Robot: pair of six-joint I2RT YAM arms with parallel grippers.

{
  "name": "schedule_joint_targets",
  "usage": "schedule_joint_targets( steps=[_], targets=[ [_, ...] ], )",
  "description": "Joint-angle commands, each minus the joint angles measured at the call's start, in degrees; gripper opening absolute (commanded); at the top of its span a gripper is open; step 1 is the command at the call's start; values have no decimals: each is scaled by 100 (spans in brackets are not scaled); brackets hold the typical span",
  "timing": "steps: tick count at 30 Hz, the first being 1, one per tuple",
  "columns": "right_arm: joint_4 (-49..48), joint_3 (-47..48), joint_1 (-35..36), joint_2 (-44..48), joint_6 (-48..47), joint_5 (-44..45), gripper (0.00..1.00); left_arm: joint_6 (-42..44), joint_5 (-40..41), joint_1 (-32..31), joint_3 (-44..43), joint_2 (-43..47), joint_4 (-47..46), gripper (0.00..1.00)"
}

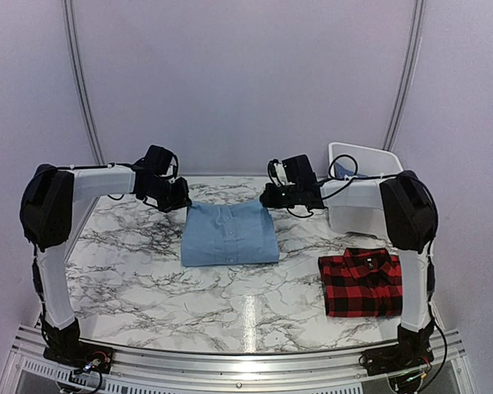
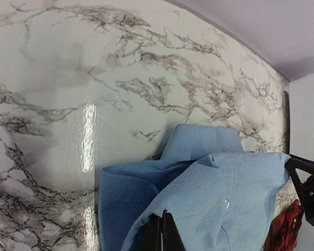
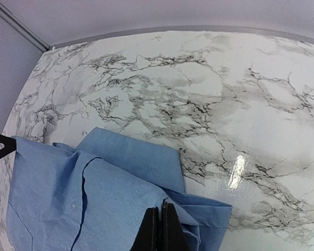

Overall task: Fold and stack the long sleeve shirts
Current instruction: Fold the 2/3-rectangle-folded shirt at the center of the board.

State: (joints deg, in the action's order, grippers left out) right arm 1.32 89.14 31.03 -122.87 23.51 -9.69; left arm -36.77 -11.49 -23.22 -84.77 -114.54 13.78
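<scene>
A plain light blue shirt [image 1: 229,233] lies folded in a rectangle at the middle of the marble table. My left gripper [image 1: 183,206] is shut on its far left corner, seen close in the left wrist view [image 2: 164,222]. My right gripper [image 1: 268,199] is shut on its far right corner, seen close in the right wrist view [image 3: 162,217]. Both hold the far edge slightly raised. A red-and-black plaid shirt [image 1: 361,282] lies folded at the near right. A bit of darker blue cloth [image 1: 343,171] shows inside the bin.
A white plastic bin [image 1: 361,197] stands at the back right, just behind my right arm. The marble table [image 1: 131,279] ends at a pale lavender wall behind the shirt.
</scene>
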Motion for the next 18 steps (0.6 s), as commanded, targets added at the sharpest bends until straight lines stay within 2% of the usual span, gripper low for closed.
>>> schedule_joint_targets(
  steps=[1, 11, 14, 16, 18],
  targets=[
    [237, 301, -179, -22, -86, 225, 0, 240, 105, 40, -612, -440, 153, 0],
    [490, 755, -503, -683, -103, 126, 0, 342, -84, 208, -1474, -1560, 191, 0],
    [577, 793, -510, -585, -159, 133, 14, 410, 29, 225, -1541, -1461, 226, 24],
    [723, 795, -511, -452, -203, 221, 28, 421, 160, 263, -1495, -1238, 257, 36],
    [955, 816, -497, -286, -287, 320, 38, 402, 340, 303, -1312, -895, 273, 46]
  ],
)
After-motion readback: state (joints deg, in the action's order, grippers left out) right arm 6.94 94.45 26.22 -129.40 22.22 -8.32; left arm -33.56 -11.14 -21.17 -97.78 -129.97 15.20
